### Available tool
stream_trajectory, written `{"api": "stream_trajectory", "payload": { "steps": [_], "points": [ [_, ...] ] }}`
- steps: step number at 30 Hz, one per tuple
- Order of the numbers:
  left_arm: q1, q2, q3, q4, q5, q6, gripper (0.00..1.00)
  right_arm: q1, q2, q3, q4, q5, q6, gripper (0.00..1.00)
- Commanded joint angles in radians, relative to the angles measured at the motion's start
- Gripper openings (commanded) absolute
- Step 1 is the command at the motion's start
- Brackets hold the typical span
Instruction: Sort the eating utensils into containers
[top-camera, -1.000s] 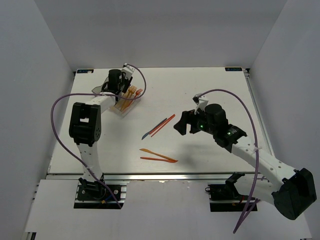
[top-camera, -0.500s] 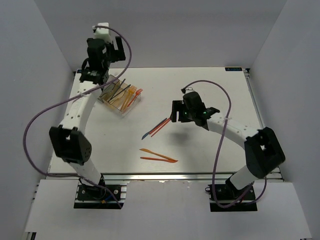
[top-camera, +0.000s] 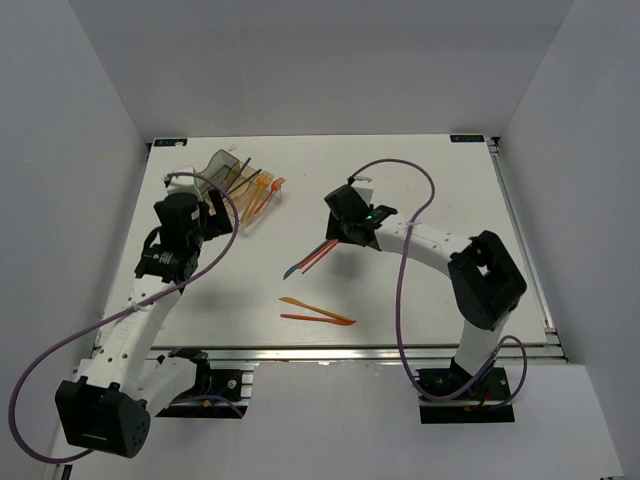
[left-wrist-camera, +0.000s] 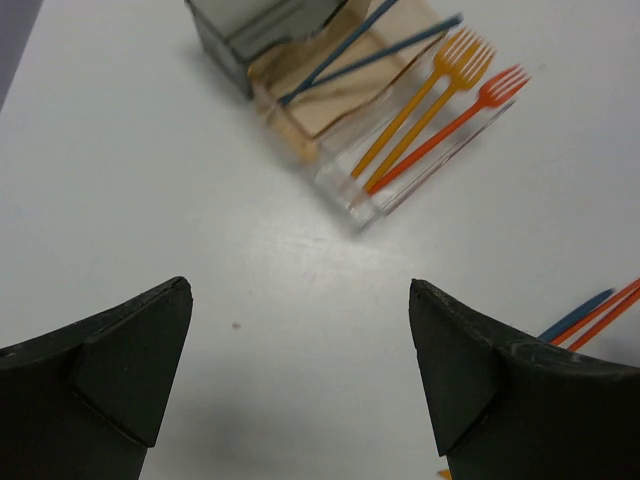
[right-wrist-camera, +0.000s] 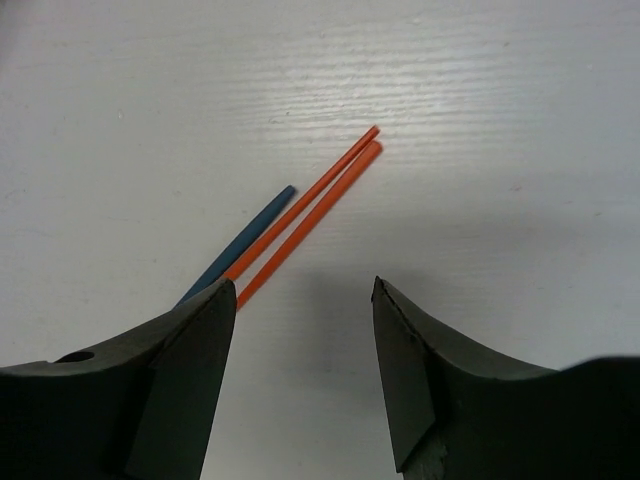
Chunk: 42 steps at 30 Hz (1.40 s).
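The containers (top-camera: 238, 185) stand at the far left, a joined row of a smoky grey bin (left-wrist-camera: 255, 22), an amber bin (left-wrist-camera: 335, 95) and a clear bin (left-wrist-camera: 425, 165). Orange forks (left-wrist-camera: 430, 105) lie in the clear bin and dark blue utensils (left-wrist-camera: 375, 55) in the amber one. My left gripper (left-wrist-camera: 300, 290) hangs open and empty over bare table in front of them. Two orange utensils (right-wrist-camera: 320, 200) and a blue one (right-wrist-camera: 245, 235) lie side by side mid-table. My right gripper (right-wrist-camera: 302, 288) is open just over their handle ends, its left finger over them. Two more orange utensils (top-camera: 318, 312) lie nearer.
The white table (top-camera: 430, 180) is walled by grey panels on three sides. Purple cables loop from both arms. My left arm (top-camera: 150, 290) stretches along the left side, and my right arm (top-camera: 470, 270) bends across the right half.
My left gripper opened, rose from the containers and drew back toward the near left. My right gripper moved left onto the three-utensil group while its jaws narrowed.
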Motion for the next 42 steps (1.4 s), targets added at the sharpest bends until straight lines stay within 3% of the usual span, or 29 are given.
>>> {"api": "stream_trajectory", "payload": {
  "steps": [1,7,26,42],
  "points": [
    [-0.004,-0.065,-0.062,0.004,-0.053,-0.011,0.98,0.048,0.088,0.098,-0.133,0.146,0.145,0.62],
    [-0.006,-0.077,-0.094,-0.008,0.021,-0.011,0.98,0.088,0.144,0.114,-0.201,0.224,0.274,0.55],
    [-0.006,-0.120,-0.104,0.007,0.108,-0.008,0.98,0.119,0.300,0.247,-0.186,0.201,0.282,0.50],
    [-0.004,-0.120,-0.104,0.013,0.141,-0.006,0.98,0.107,0.282,0.160,-0.181,0.178,0.282,0.46]
  ]
}}
